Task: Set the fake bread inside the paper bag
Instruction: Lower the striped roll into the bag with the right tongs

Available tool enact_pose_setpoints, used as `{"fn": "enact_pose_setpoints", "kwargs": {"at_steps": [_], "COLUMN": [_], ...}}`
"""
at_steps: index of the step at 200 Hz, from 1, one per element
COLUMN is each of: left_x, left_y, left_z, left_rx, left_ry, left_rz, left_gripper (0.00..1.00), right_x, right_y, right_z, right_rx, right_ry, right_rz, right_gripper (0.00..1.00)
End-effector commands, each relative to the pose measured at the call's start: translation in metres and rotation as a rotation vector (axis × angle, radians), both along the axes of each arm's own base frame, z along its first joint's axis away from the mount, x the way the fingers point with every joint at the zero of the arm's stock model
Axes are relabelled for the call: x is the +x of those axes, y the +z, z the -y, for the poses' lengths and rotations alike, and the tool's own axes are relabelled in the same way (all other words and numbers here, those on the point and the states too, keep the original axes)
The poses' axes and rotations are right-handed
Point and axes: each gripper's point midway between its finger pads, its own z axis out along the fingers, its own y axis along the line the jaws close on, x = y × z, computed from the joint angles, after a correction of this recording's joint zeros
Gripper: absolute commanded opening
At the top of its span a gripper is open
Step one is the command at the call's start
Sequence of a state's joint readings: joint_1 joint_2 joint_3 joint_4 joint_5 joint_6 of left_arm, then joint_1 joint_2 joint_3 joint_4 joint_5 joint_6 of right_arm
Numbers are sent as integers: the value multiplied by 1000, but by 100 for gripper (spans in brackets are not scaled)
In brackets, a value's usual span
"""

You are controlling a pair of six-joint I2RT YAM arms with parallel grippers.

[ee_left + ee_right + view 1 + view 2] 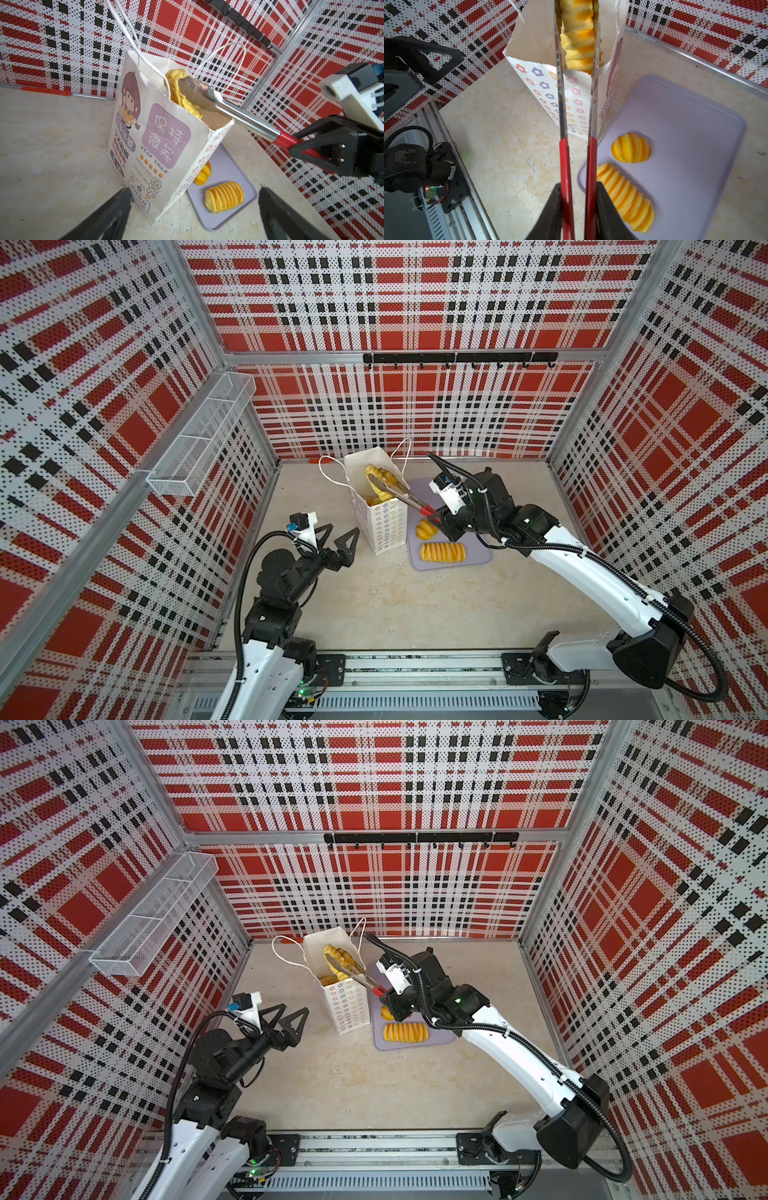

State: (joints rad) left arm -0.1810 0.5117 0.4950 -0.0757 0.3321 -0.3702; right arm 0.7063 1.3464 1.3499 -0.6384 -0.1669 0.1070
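We see beige stone-look tabletop (415,605), red-black-white checked walls (415,406). Tall white paper bag (386,526) stands by flat lilac tray (478,558). Right pincer (437,519) squeezes red-handled metal tongs (401,490), holding ridged yellow toy bread (577,41) in bag's top. Left pincer (343,533) wide open.

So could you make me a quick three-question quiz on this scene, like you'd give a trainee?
1. True or false: the left gripper is holding the paper bag.
2. What is the right gripper clamped on? A) the tongs, by their red handles B) a cord handle C) nothing
3. How many pieces of fake bread lie on the lilac tray?

Key:
1. False: it is wide open and clear of the bag.
2. A
3. Two
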Motion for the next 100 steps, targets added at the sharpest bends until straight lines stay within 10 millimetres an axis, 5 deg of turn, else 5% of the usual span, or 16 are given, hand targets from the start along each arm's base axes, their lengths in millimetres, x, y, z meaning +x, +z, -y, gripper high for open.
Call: {"fn": "enact_pose_setpoints", "kwargs": {"at_steps": [1,100], "left_x": [1,0], "left_y": [1,2], "left_z": [-2,-3], "left_rx": [4,3], "left_ry": [9,9], "left_rz": [9,14], "left_gripper": [98,98], "right_x": [3,0], "right_y": [23,25], "right_z": [-7,-7], "right_rx": [32,32], "right_ry": [14,17], "right_rz": [63,71], "right_gripper": [28,29]}}
